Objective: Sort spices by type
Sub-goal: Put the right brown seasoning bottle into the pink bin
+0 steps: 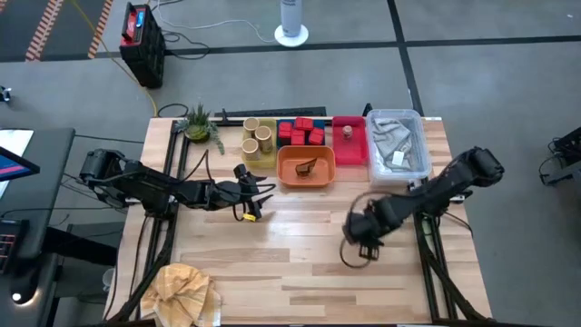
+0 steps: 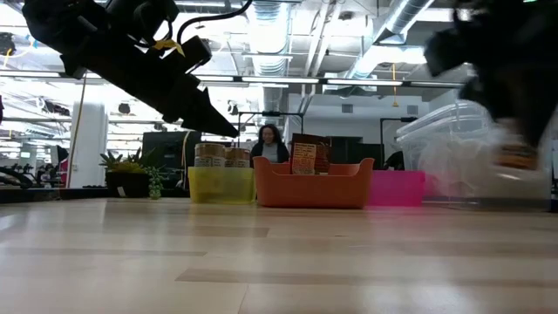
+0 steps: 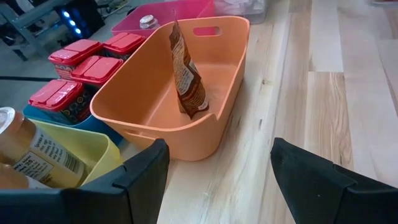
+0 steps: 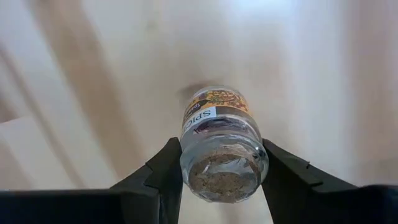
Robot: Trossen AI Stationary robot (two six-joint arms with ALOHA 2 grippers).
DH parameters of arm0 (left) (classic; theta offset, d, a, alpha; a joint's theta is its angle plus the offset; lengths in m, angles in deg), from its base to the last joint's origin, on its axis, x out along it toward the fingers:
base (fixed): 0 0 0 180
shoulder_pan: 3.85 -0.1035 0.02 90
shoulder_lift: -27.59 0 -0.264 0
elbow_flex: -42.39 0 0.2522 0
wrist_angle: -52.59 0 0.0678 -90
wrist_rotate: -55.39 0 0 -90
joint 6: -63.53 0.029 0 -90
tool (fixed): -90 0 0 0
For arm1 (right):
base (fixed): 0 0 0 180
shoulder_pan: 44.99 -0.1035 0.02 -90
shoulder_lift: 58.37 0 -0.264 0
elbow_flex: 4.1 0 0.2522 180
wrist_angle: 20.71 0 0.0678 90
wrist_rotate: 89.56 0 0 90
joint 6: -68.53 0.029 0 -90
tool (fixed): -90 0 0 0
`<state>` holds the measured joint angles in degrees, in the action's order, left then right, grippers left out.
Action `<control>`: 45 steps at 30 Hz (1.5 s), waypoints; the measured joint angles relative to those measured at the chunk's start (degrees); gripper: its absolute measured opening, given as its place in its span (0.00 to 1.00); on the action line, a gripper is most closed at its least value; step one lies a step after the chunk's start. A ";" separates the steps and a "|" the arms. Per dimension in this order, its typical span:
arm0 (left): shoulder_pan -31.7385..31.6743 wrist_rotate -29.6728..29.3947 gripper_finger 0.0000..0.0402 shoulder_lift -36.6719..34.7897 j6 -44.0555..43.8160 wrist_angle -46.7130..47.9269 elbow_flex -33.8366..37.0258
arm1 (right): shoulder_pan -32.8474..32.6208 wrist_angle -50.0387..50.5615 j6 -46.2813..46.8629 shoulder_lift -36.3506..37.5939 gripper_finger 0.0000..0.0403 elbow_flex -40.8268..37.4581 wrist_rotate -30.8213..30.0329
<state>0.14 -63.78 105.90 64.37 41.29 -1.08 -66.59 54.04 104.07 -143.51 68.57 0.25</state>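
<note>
The right gripper (image 4: pixel 219 168) is closed on a small clear glass spice jar (image 4: pixel 221 149) with a printed paper label, one dark finger pressed against each side of its body. The jar is seen end on, with pale powder settled inside, and it appears to be held clear of the light wooden tabletop (image 1: pixel 300 245) beneath it, probably so that it can be carried without dragging. In the high view this gripper (image 1: pixel 361 238) hangs over the right middle of the table, well apart from the trays.

The left gripper (image 3: pixel 217 174) is held with its fingers spread wide and nothing between them, just in front of the orange plastic tray (image 3: pixel 230 74). In that tray a brown foil spice packet (image 3: pixel 186 71) leans against the wall, alone in its compartment. From above, this gripper (image 1: pixel 250 195) is seen near the tray row, placed as if waiting.

The trays are set side by side along the table's far edge, so that each kind has its own place. Tan cylindrical jars (image 1: pixel 257 138) stand in the yellow tray (image 1: pixel 260 161), red square-lidded tins (image 1: pixel 302 132) are packed together in the blue tray (image 3: pixel 43 118), and one small silver-topped shaker (image 1: pixel 347 132) sits in the pink tray (image 1: pixel 352 153). Beside it is a clear plastic bin (image 1: pixel 397 145) of grey cloth.

The held jar seems to belong with the shaker, so the pink tray is judged its likely destination.
</note>
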 joint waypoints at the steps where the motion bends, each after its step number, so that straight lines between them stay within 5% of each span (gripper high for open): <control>1: 0.00 0.00 0.67 0.00 -0.02 0.00 0.00 | 1.92 1.11 -2.79 0.00 0.49 1.03 -1.20; 20: 0.00 0.00 0.67 0.00 0.22 0.02 0.00 | 34.54 6.34 -42.54 -4.64 0.49 13.62 -11.67; 33: -0.01 0.00 0.67 0.00 1.23 0.00 0.02 | 47.97 9.32 -60.50 -19.11 0.49 27.10 -18.70; 45: 0.00 1.67 0.67 0.00 -3.46 -0.02 0.02 | 54.92 9.90 -66.58 -24.35 0.60 27.92 -18.12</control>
<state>0.14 -62.12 105.90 60.91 41.27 -1.06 -11.66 63.95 37.49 -167.86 96.48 -17.88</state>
